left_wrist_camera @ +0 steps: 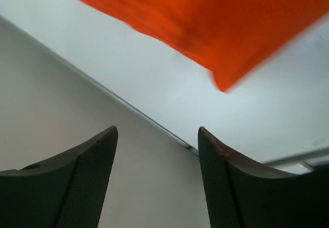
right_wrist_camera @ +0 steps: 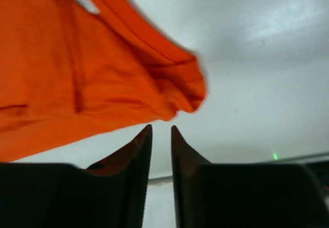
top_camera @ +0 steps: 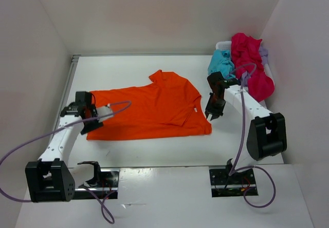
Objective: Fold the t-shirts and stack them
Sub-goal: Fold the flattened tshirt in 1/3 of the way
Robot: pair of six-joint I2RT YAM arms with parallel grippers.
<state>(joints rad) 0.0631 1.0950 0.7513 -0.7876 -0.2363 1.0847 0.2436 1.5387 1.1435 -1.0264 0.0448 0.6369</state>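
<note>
Here, the orange shirt (top_camera: 154,110) lies on the table (top_camera: 118,74) with its near side already folded in. The left gripper (top_camera: 96,117) hangs at the shirt's left edge, jaws spread wide with nothing between them. The left wrist view shows bare table, the grey wall past its edge and a corner of orange cloth beyond the fingers (left_wrist_camera: 87,176).

The right gripper (top_camera: 214,116) hovers at the opposite edge, just beside the cloth. Its jaws are parted by a narrow slit and pinch nothing. With one arm at each side, the pair has just let go of the cloth after folding its near side over.

The turquoise shirt (top_camera: 221,61), the magenta shirt (top_camera: 249,63) and the lavender shirt (top_camera: 263,53) sit heaped in the white basket (top_camera: 222,45) at the far right. That keeps them clear of the folding space, likely until their turn comes.
</note>
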